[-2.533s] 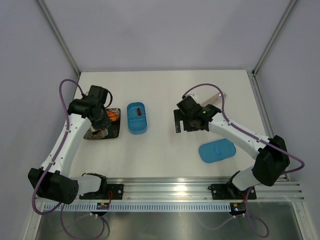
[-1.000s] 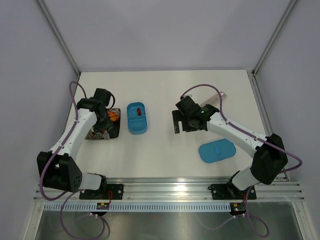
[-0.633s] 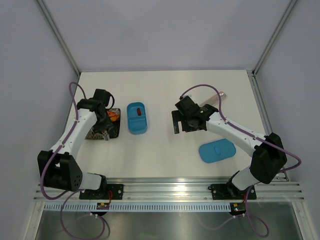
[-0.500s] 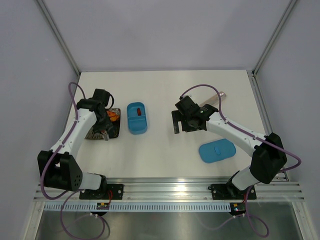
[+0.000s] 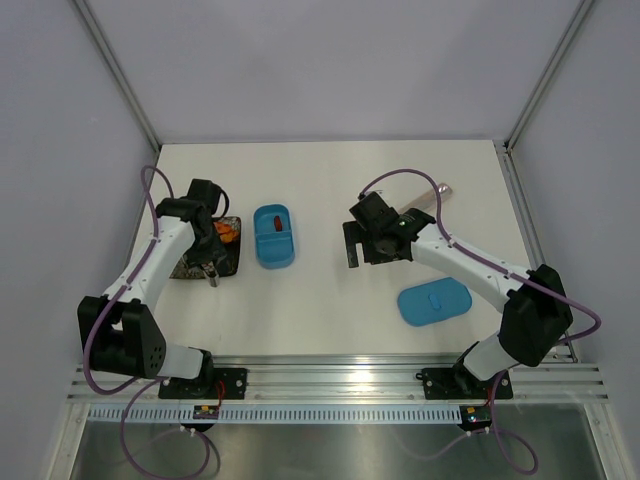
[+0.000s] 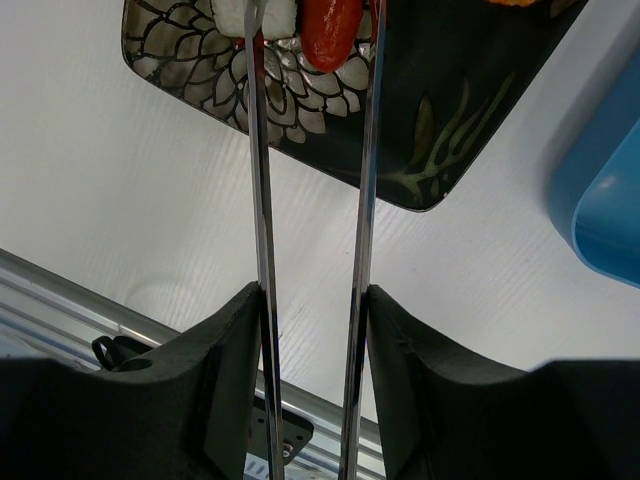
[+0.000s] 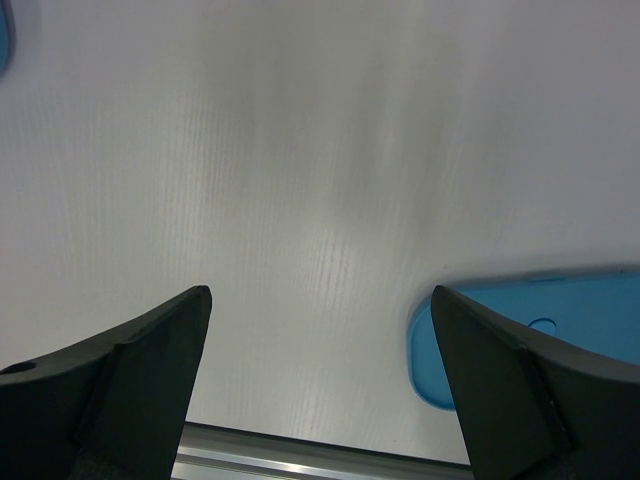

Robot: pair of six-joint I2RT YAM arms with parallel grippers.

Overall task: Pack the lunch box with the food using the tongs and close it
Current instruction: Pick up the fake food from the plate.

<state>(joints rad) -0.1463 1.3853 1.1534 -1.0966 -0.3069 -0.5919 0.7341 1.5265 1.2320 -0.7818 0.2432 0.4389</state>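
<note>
My left gripper (image 6: 312, 295) (image 5: 207, 243) is part open, holding the tongs (image 6: 365, 150), one slim silver arm against each finger. The tong arms reach over the dark patterned plate (image 6: 440, 110) (image 5: 228, 264). Their tips straddle a red sausage piece (image 6: 330, 22), and the left arm crosses a cream piece (image 6: 225, 14). Orange food (image 5: 227, 232) lies on the plate's far corner. The blue lunch box (image 5: 273, 238) (image 6: 605, 200) stands right of the plate with a red piece (image 5: 276, 222) inside. My right gripper (image 7: 315, 300) (image 5: 362, 252) hangs open and empty over the table's middle.
The flat blue lid (image 5: 434, 301) (image 7: 545, 325) lies on the table to the right, near my right arm. The metal rail (image 5: 400, 375) runs along the near edge. Purple cables loop over both arms.
Since 2.5 s ago the left arm has swung in and brought the tongs down over the plate. Over the last second it has barely shifted. The right arm stays put.
</note>
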